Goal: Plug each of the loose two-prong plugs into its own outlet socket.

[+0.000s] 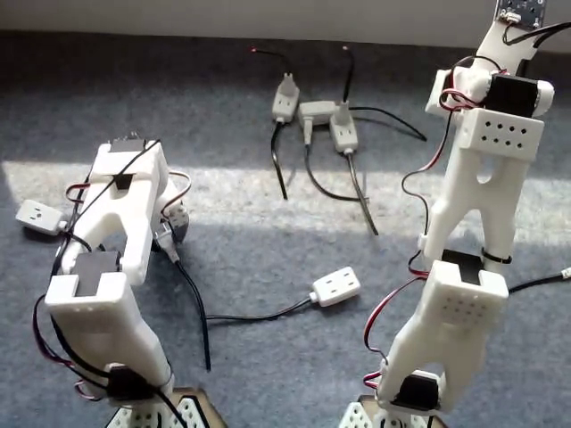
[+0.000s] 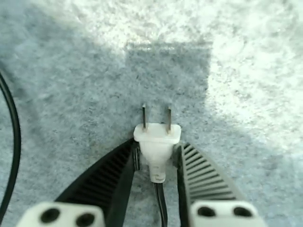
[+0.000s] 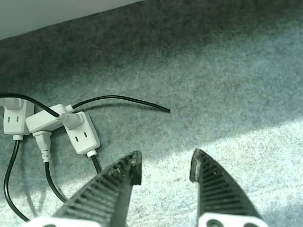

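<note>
Left claw [image 2: 157, 152] is clamped on a white two-prong plug [image 2: 157, 137] over the grey carpet [image 2: 71, 71], prongs pointing away from the claw. That puts it left of the lone outlet socket [image 1: 336, 286], whose black cord [image 1: 259, 316] runs toward the left arm. Right claw [image 3: 165, 166] is wide and holds nothing, sitting beyond the lone outlet socket beside the white cluster [image 3: 81, 132]. The cluster looks like three sockets, each with a plug in it, but it's hard to tell. The spare socket [image 1: 40, 217] is far left.
</note>
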`<state>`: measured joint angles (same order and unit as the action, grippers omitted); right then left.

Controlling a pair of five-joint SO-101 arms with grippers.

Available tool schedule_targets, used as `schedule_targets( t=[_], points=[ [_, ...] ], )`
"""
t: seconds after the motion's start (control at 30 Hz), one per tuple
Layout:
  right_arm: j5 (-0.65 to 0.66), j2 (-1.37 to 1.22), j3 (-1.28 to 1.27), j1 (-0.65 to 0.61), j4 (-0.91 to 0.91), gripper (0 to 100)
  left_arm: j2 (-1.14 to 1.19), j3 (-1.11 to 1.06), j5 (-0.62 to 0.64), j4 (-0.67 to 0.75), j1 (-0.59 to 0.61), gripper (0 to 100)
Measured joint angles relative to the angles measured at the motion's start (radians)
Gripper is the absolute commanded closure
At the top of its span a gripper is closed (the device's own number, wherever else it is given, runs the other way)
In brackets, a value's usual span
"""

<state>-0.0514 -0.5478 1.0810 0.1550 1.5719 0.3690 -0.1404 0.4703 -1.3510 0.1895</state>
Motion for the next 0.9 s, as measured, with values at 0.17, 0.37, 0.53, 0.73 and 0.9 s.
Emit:
schedule_targets(
  t=[0.17, 0.37, 0.53, 0.73, 0.9],
  points=[
    [0.000, 0.000, 0.000, 0.000, 0.000, 82.1, 0.081, 0.029, 0.000, 0.017, 0.000, 90],
    [0.000, 0.000, 0.000, 0.000, 0.000, 82.1, 0.170, 0.124, 0.000, -0.052, 0.000, 89],
    [0.000, 0.000, 0.000, 0.000, 0.000, 82.1, 0.247, 0.233, -0.017, -0.147, 0.003, 74],
    [0.000, 0.000, 0.000, 0.000, 0.000, 82.1, 0.295, 0.287, -0.112, -0.195, 0.040, 76],
    [0.000, 0.000, 0.000, -0.002, 0.000, 82.1, 0.295, 0.295, -0.118, -0.195, 0.038, 87]
  ],
)
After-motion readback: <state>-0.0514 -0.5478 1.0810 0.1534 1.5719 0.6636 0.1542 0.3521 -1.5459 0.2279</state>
